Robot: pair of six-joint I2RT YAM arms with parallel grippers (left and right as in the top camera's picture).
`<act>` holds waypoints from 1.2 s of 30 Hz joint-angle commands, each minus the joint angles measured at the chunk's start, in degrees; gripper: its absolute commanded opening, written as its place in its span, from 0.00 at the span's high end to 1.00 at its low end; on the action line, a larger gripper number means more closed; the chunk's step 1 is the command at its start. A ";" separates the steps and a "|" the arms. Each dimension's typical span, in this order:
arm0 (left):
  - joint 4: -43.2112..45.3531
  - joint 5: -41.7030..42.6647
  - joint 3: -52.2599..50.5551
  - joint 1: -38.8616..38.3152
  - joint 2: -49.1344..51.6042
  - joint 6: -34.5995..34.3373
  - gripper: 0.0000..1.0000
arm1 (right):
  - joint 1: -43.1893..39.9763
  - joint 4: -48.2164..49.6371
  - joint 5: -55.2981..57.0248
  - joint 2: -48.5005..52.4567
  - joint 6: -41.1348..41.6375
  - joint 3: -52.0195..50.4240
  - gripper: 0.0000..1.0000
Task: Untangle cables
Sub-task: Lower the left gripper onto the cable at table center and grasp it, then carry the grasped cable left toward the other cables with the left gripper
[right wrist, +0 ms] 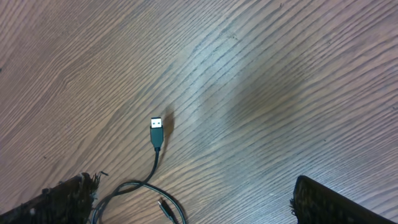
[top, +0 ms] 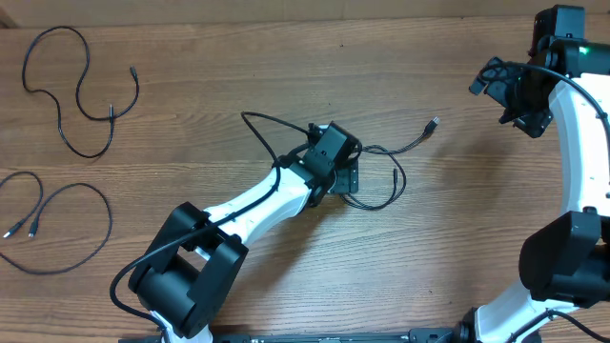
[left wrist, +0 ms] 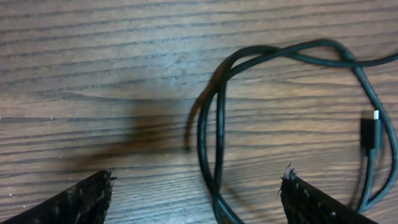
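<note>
Three thin black cables lie on the wooden table. One cable [top: 111, 114] loops at the far left, and a second [top: 108, 224] curls at the left edge. The third cable [top: 396, 183] is bunched in the middle, its USB plug [top: 434, 122] pointing up-right. My left gripper [top: 347, 181] hangs open right over this bunch. In the left wrist view its loop [left wrist: 214, 155] runs between the spread fingertips [left wrist: 87, 198] of the left gripper [left wrist: 196, 190], and a small plug [left wrist: 371, 134] lies at the right. My right gripper [top: 515, 100] is open, apart at the far right. The right gripper [right wrist: 193, 196] looks at the USB plug [right wrist: 156, 127].
The left arm [top: 257, 205] stretches diagonally from the near edge to the table's middle and hides part of the bunched cable. The right arm [top: 581, 162] runs along the right edge. Bare wood lies between the middle cable and the right gripper.
</note>
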 commanded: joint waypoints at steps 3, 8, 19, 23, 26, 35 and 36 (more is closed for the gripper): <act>5.11 -3.28 -1.33 -0.17 1.14 4.07 0.12 | -0.11 0.13 0.46 -0.90 -0.11 0.22 0.00; 10.71 -3.19 -1.31 -0.22 5.51 7.19 0.16 | -0.11 0.13 0.46 -0.90 -0.13 0.22 0.00; 12.55 -3.43 -1.25 0.96 8.44 7.61 0.88 | -0.11 0.13 0.48 -0.90 -0.11 0.22 0.00; 9.35 -3.41 -0.61 3.52 5.31 7.56 0.96 | -0.11 0.13 0.48 -0.90 -0.11 0.22 0.00; 4.83 -3.67 0.24 7.76 -0.74 8.33 0.96 | -0.11 0.13 0.46 -0.90 -0.13 0.22 0.00; -9.99 -2.99 4.28 21.51 -20.61 16.57 0.96 | -0.11 0.13 0.48 -0.90 -0.13 0.22 0.00; -10.86 -1.57 4.31 22.58 -22.18 16.59 0.96 | -0.11 0.13 0.46 -0.90 -0.13 0.22 0.00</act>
